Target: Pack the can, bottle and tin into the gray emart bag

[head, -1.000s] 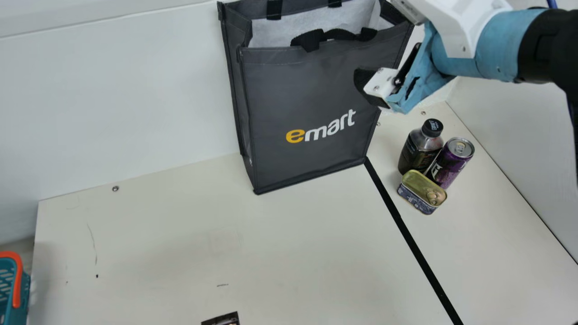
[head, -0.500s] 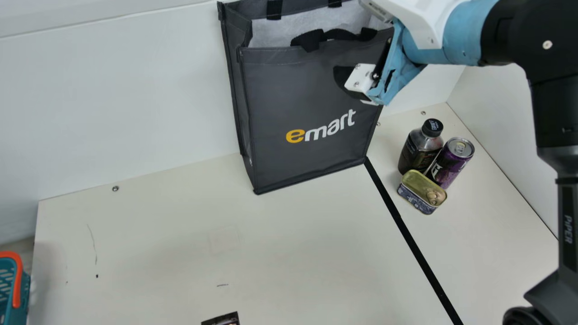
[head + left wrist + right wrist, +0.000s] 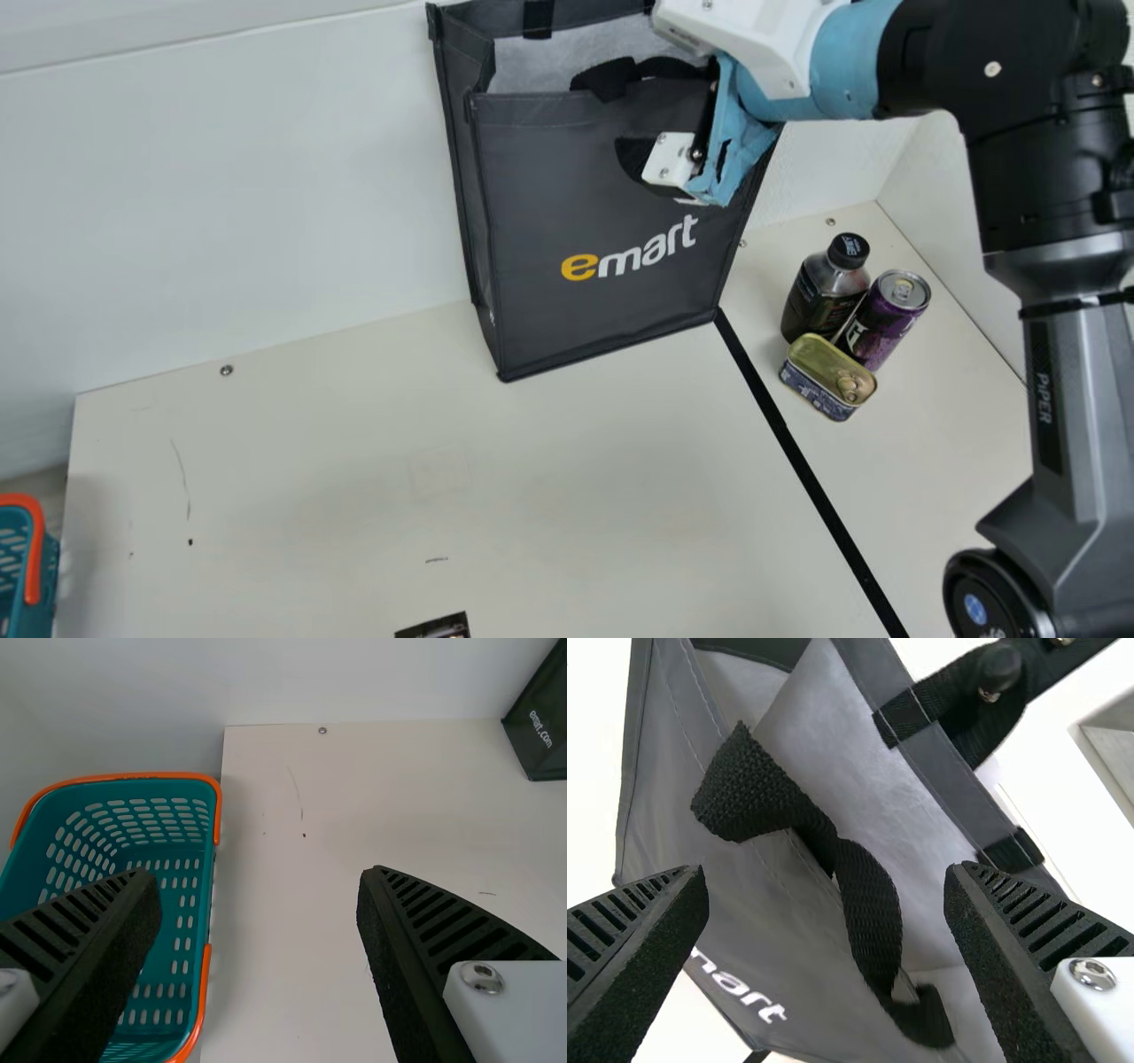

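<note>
Black ribbed right fingers [image 3: 631, 158], upper centre, apart: placed, I'd guess, to open the gray fabric bag [image 3: 602, 208]. Left fingers [image 3: 399, 948] apart.

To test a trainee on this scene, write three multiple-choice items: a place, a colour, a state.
1. Where is the pull-ring tin?
A) In the emart bag
B) On the table
C) In the basket

2. What colour is the can?
A) Purple
B) Orange
C) Green

3. How is the right gripper?
A) Shut on the bottle
B) Shut, empty
C) Open

1: B, it stands beside the can and bottle in the main view.
2: A, its side is purple below a silver top.
3: C, its fingers stand wide apart in the right wrist view.
</note>
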Robot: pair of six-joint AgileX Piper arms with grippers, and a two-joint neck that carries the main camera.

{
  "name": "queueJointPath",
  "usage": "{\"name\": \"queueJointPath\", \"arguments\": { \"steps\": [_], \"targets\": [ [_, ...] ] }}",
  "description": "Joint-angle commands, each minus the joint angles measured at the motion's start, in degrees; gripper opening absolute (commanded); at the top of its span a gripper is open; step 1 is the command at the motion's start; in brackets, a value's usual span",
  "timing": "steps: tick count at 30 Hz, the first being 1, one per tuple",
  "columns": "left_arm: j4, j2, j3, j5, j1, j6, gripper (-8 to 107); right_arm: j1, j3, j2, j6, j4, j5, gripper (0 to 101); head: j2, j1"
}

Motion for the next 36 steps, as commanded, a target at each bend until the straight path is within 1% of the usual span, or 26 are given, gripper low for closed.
{"name": "queueJointPath", "arguments": {
  "steps": [1, 12, 25, 36],
  "targets": [
    [0.0, 0.0, 0.0, 0.0, 0.0, 0.0, 90, 0.3, -0.3, 0.6, -0.9, 0.2, 0.1, 91, 0.0, -1.3],
    [0.0, 0.0, 0.0, 0.0, 0.0, 0.0, 90, 2.2, -1.0, 3.7, -4.4, -0.1, 0.1, 91, 0.0, -1.3],
    [0.0, 0.0, 0.0, 0.0, 0.0, 0.0, 90, 3.7, -0.9, 6.3, -6.3, -1.4, 0.1, 91, 0.0, -1.3],
    [0.0, 0.0, 0.0, 0.0, 0.0, 0.0, 90, 4.3, -1.1, 7.8, -6.4, -1.6, 0.1, 17, 0.0, -1.3]
  ]
}}
